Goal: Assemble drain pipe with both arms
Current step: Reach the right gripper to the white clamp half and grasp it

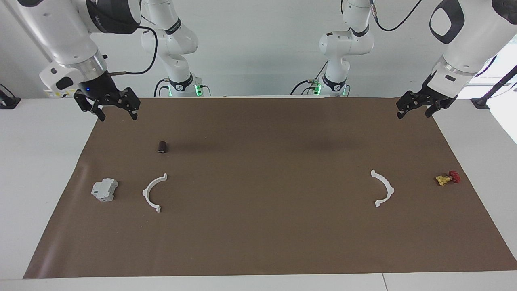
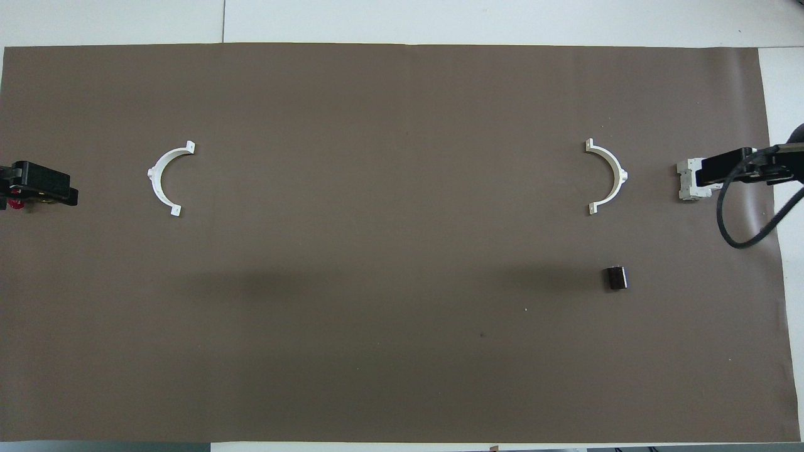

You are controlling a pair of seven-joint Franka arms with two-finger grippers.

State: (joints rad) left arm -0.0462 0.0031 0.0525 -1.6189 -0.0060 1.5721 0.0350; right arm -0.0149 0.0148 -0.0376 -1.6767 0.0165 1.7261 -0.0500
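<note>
Brown mat (image 1: pixel 258 242), two half-ring pieces (image 1: pixel 153 192) (image 1: pixel 383 188) well apart, left claw (image 1: pixel 418 108) and right claw (image 1: pixel 117 111) raised, open, empty

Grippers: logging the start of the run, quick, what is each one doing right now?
Left gripper: open, holding nothing, up over the brown mat's edge at its own end.
Right gripper: open, holding nothing, up over the mat's edge at its own end.

White table (image 1: pixel 40 169) under brown mat (image 1: pixel 262 242) with scattered parts
</note>
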